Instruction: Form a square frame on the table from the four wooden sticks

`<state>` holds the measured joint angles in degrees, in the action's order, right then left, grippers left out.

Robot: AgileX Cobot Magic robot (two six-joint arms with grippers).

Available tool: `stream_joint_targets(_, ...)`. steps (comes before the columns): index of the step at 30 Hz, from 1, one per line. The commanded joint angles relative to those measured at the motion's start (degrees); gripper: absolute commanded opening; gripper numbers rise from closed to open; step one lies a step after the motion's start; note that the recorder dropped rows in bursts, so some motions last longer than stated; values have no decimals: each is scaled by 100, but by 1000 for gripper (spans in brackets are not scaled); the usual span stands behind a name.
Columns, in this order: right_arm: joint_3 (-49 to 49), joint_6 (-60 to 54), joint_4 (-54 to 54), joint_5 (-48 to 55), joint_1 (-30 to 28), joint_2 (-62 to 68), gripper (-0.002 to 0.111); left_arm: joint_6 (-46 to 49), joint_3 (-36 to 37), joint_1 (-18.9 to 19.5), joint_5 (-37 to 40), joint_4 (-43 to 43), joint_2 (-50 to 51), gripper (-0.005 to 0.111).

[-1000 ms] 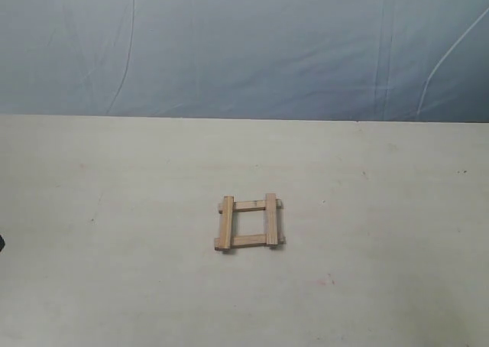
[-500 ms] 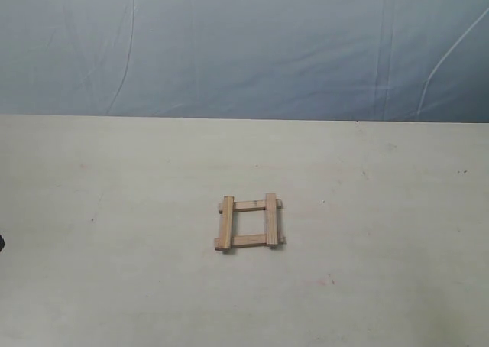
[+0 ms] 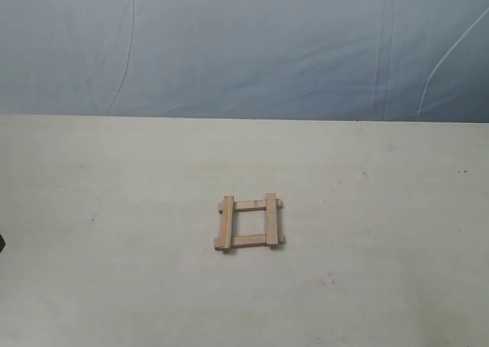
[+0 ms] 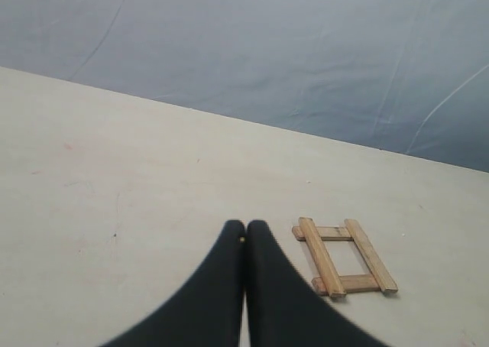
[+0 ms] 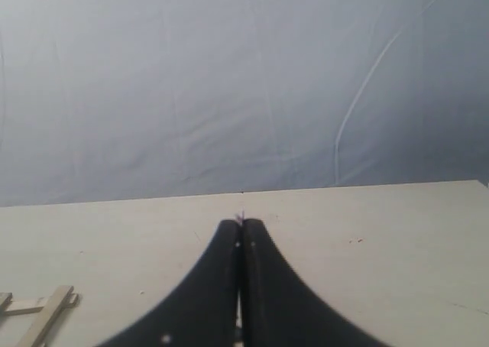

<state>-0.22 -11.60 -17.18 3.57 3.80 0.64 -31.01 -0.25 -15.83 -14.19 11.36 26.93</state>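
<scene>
The four wooden sticks lie as a small square frame (image 3: 249, 222) near the middle of the pale table (image 3: 114, 270). Two slats run front to back on top of the two crosswise ones, with the corners overlapping. The left wrist view has the square frame (image 4: 344, 256) a short way beside my left gripper (image 4: 245, 226), whose black fingers are pressed together with nothing between them. My right gripper (image 5: 241, 224) is also shut and empty. Only a corner of the frame (image 5: 42, 310) shows at the edge of the right wrist view. Neither gripper appears in the exterior view.
A wrinkled blue-grey cloth backdrop (image 3: 244, 49) rises behind the table's far edge. A small dark object (image 3: 1, 243) shows at the left border of the exterior view. Faint scuffs and specks mark the table surface.
</scene>
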Motion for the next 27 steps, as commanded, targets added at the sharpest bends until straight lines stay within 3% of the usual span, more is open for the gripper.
stream_joint_targets(1, 22, -40, -9, 17, 20, -64, -1, -25, 25, 28, 27, 13, -27, 0)
stream_joint_targets(11, 22, -40, -9, 17, -8, -64, -1, -25, 25, 28, 40, 13, -27, 0)
stream_joint_targets(16, 22, -40, -9, 17, -414, -64, -1, -25, 25, 28, 40, 13, -27, 0)
stream_joint_targets(19, 22, -40, 35, 610, -490, -64, -1, 14, 25, 28, 42, 28, -27, 0)
stream_joint_targets(23, 22, 255, 994, 1708, -478, -64, -1, 15, 25, 28, -96, 28, -27, 0)
stream_joint_targets(27, 22, 455, 1078, 1797, -364, -64, -1, 15, 25, 28, -267, 28, -27, 0)
